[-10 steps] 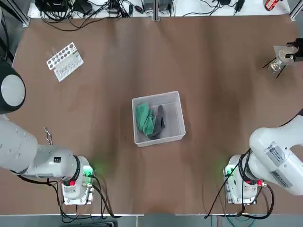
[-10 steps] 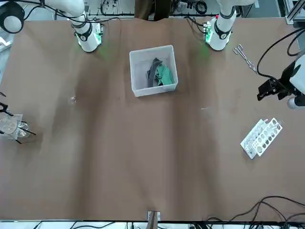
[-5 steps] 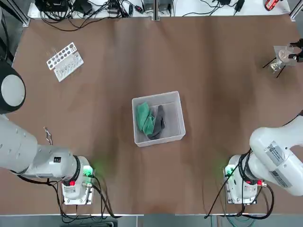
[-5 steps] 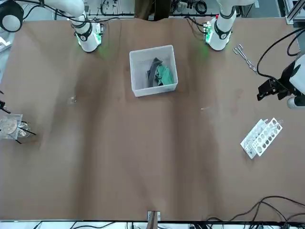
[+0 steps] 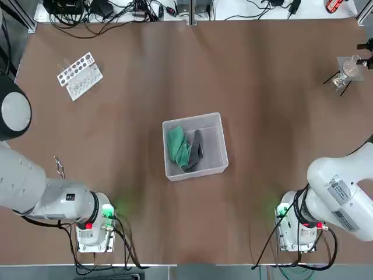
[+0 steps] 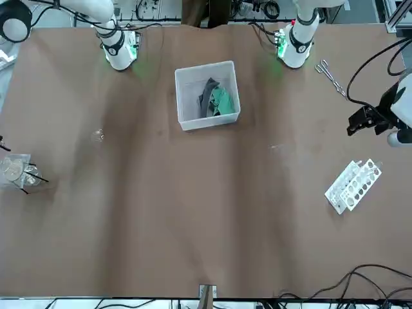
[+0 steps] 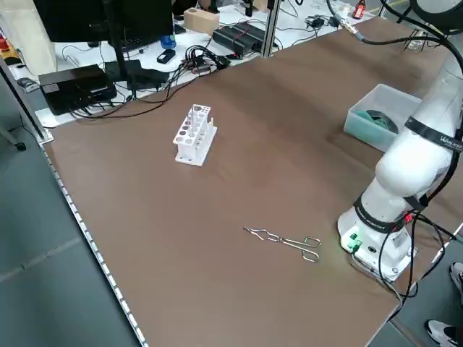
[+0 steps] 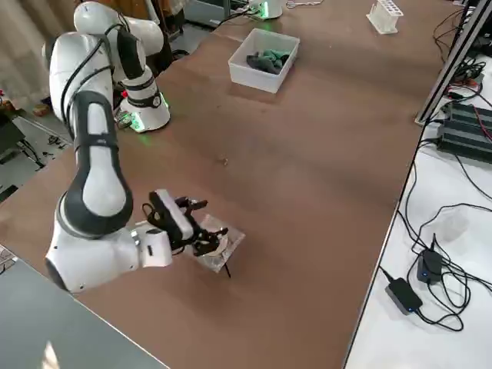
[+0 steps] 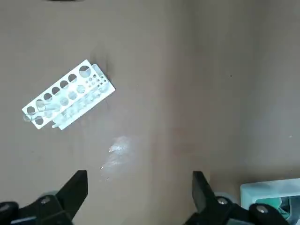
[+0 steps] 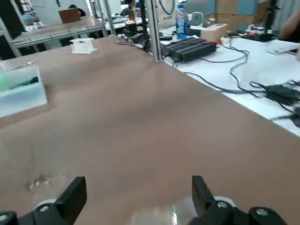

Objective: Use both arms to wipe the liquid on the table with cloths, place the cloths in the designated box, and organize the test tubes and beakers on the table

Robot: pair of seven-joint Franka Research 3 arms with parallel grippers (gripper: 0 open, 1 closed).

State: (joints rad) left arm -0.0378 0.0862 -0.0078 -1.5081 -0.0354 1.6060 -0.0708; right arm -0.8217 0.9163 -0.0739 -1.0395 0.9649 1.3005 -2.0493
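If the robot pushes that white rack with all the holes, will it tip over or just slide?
The white rack stands upright on the bare table, wider than it is tall there, but a push high up could still tip it. A low push would more likely slide it, since it looks like light plastic. The thin glass tube in it could rattle or break.

Right gripper cut off at top view's edge; beaker too small to resolve.

Overhead and front cameras look down from opposite ends, sharing the translucent whitish rectangular plastic box; wrist cameras look past their own open jaws.
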